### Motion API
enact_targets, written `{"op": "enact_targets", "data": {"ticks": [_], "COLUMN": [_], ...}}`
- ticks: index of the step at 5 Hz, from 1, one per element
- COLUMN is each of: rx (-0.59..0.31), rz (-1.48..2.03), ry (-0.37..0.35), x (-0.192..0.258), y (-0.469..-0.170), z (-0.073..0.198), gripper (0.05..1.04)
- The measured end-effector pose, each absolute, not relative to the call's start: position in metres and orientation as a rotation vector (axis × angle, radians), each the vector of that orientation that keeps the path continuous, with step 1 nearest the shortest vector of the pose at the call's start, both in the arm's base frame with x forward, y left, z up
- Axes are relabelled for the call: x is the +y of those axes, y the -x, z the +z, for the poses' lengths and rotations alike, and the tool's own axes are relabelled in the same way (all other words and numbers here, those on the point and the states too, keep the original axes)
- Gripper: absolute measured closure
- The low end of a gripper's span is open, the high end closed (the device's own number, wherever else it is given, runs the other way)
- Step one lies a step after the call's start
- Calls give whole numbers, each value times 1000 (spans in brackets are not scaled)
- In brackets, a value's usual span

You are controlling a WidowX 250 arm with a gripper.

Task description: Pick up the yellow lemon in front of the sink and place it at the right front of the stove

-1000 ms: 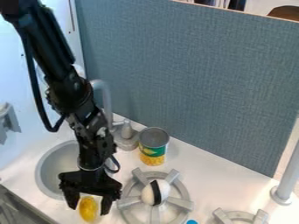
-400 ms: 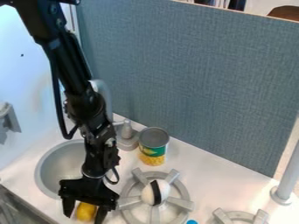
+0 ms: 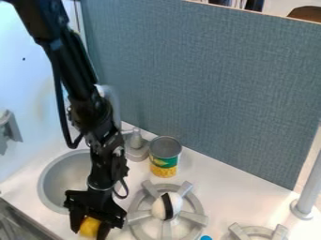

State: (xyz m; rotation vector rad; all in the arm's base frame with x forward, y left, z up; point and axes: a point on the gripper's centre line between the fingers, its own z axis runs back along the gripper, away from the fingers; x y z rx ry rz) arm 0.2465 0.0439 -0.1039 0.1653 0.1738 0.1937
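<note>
Nearest, the gripper (image 3: 89, 234) is pinching a yellow object (image 3: 89, 226) on the counter, its fingers partly covering it and sitting closer together than a moment ago. The arm is hiding part of the grey sink (image 3: 52, 180). A black-and-white ball (image 3: 174, 205) is resting on a burner (image 3: 197, 218); farther back, a can (image 3: 165, 160) is standing upright, its label showing corn.

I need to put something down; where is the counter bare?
Bare: the counter between the corn can, blue panel, gray pole and burners. Crowded: from the sink to its nearest burner, where the hand grips a yellow object.
</note>
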Motion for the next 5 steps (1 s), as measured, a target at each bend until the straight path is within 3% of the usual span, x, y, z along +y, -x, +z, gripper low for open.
{"op": "enact_targets", "data": {"ticks": [1,2,4,5], "rx": [106,107,-20,-40], "rz": [-47,-225,-503,-610], "ry": [-153,-190,-213,-198], "x": [27,4,-73,-115], "y": [-259,-262,-300,-307], "z": [-53,-18,33,39], "gripper": [366,366,366,366]}}
